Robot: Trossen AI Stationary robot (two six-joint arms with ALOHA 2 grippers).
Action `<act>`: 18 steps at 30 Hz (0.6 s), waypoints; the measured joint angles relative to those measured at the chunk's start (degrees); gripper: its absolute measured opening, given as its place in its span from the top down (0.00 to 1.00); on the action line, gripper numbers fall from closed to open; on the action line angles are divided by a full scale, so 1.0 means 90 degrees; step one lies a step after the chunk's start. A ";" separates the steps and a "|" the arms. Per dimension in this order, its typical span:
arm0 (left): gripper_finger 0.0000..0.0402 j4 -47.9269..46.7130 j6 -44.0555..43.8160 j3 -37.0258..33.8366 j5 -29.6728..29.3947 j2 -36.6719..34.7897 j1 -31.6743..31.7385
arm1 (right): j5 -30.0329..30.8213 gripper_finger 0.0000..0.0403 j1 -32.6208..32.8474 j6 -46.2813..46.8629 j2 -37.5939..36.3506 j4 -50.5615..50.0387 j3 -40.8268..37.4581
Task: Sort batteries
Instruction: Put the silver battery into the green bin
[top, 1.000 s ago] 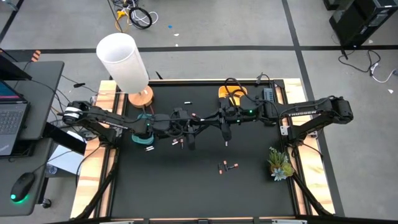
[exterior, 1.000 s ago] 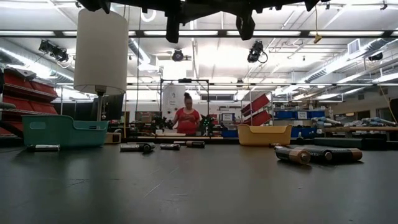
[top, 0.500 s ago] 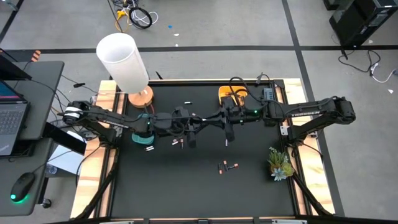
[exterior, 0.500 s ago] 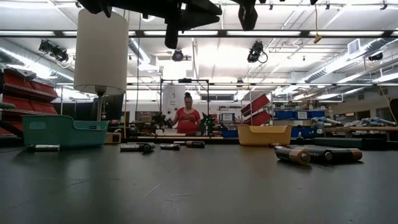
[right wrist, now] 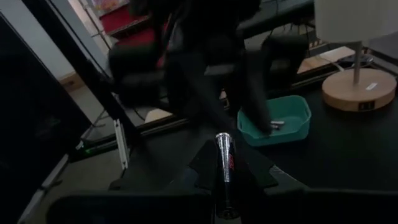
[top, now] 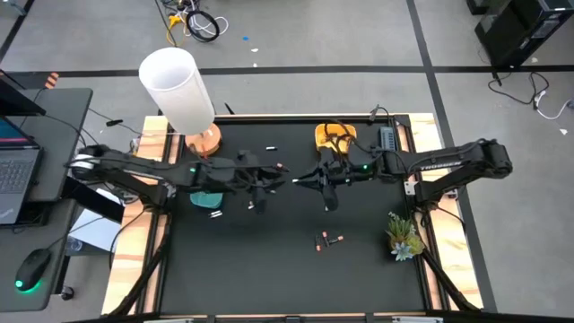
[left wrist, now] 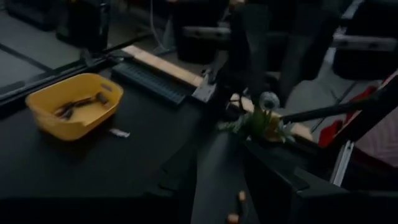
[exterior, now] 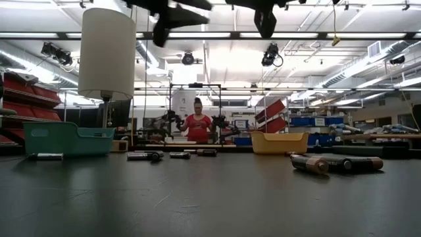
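Loose batteries lie on the black table: three toward the near edge, others mid-left and one farther back. A teal bowl holding a few batteries stands on the left. A yellow bowl with dark batteries stands at the far right. Both grippers hang high over the table's middle, facing each other. My right gripper is shut on a silver battery with red print. My left gripper stands open with nothing between its fingers, left of the right one. My right gripper pinches the silver battery between its two fingers. The battery lies along the fingers, and its silver end sticks out ahead of them. It is lifted well clear of the table.
A white lamp on a wooden base stands at the far left corner. A green plant sprig stands at the right edge, and a dark power strip lies beside the yellow bowl. A person stands in the room beyond.
My left gripper has drawn back from the right gripper toward the table's left edge, rising a little and tipping more level. My right gripper has stayed in place with its battery.
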 joint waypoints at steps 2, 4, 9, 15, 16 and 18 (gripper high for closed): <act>0.65 -0.0587 -0.0012 0.0000 -0.0046 -0.0396 -0.0080 | 0.0011 0.91 0.0041 0.0011 0.0075 0.0009 0.0000; 0.65 -0.1049 -0.0054 0.0004 -0.0067 -0.0725 -0.0170 | 0.0076 0.91 0.0064 0.0070 0.0190 0.0112 0.0000; 0.65 -0.2294 -0.0957 0.0002 -0.0086 -0.1327 -0.0276 | 0.0216 0.91 0.0137 0.0158 0.0580 0.0503 0.0000; 0.65 -0.2815 -0.2306 -0.0007 0.0466 -0.1385 -0.0302 | 0.0248 0.91 0.0138 0.0278 0.1175 0.1358 0.0000; 0.65 -0.2756 -0.2435 -0.0007 0.0565 -0.1308 -0.0305 | 0.0253 0.91 0.0138 0.0279 0.1271 0.1489 0.0000; 0.65 -0.2761 -0.2648 -0.0006 0.0645 -0.1197 -0.0305 | 0.0257 0.91 0.0133 0.0279 0.1485 0.1537 0.0111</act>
